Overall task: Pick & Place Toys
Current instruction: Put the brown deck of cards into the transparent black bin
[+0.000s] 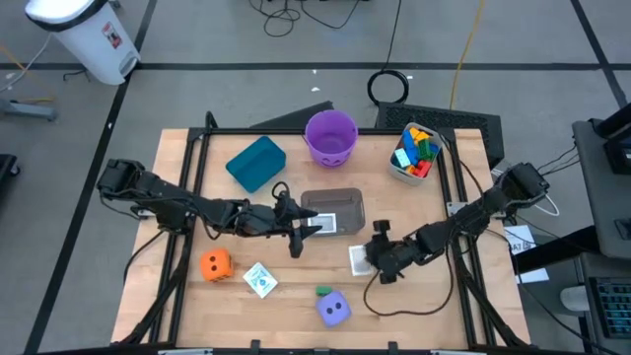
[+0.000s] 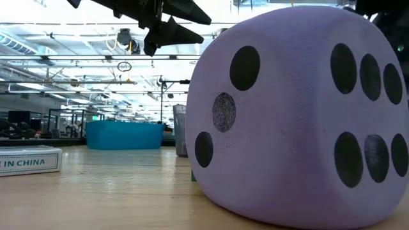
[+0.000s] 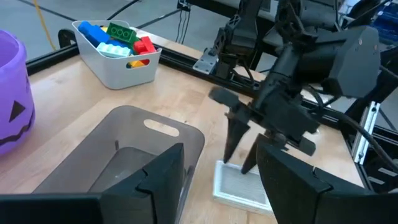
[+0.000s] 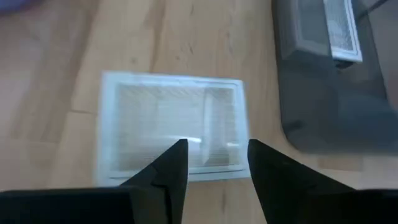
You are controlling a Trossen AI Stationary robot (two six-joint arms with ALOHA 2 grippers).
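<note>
Two grippers are at work over the middle of the worktop. I read the right gripper poised directly above a flat white box lying on the wood just beside the clear tub; its fingers stand slightly apart and hold nothing. The left gripper sits at the near edge of that tub, fingers spread wide and empty, with a second white box lying inside the tub.

Remaining toys, as I see them from above:
- Orange die near the front left of the worktop.
- Purple die at the front centre, with a green block just beside it.
- Third box between the two dice.
- Coloured blocks heaped in a white tub at the back right.

The teal bin and purple bucket stand at the back.
</note>
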